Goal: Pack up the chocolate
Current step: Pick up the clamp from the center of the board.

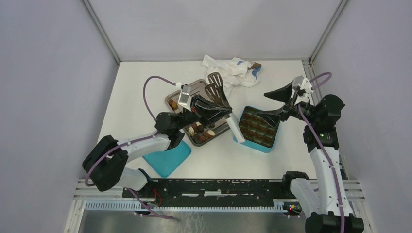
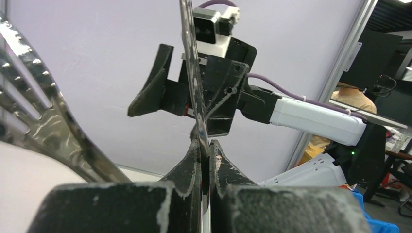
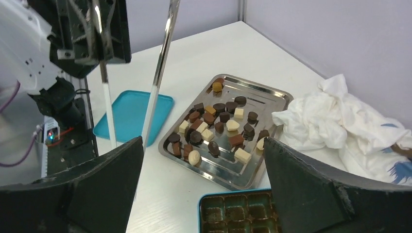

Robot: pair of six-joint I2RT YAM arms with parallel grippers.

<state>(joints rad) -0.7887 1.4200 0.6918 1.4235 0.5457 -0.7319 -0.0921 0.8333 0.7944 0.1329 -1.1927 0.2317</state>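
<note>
Chocolate (image 3: 214, 128): many small dark brown, light brown and cream pieces, round, oval, square. They lie loose and scattered on metal tray (image 3: 265, 88), mid desk (image 3: 194, 53).

A crumpled white cloth with blue marks (image 1: 228, 70) is seen at the far edge of the white desk (image 1: 141, 87). A rectangular steel tray (image 3: 265, 99) is set near the middle, and a square teal box (image 1: 266, 148) lined with a brown compartmented insert is placed to its right. A flat teal lid (image 1: 167, 160) is laid nearer the front, on the left. Slotted metal tongs (image 1: 214, 90) are raised over the tray's far right part.
</note>
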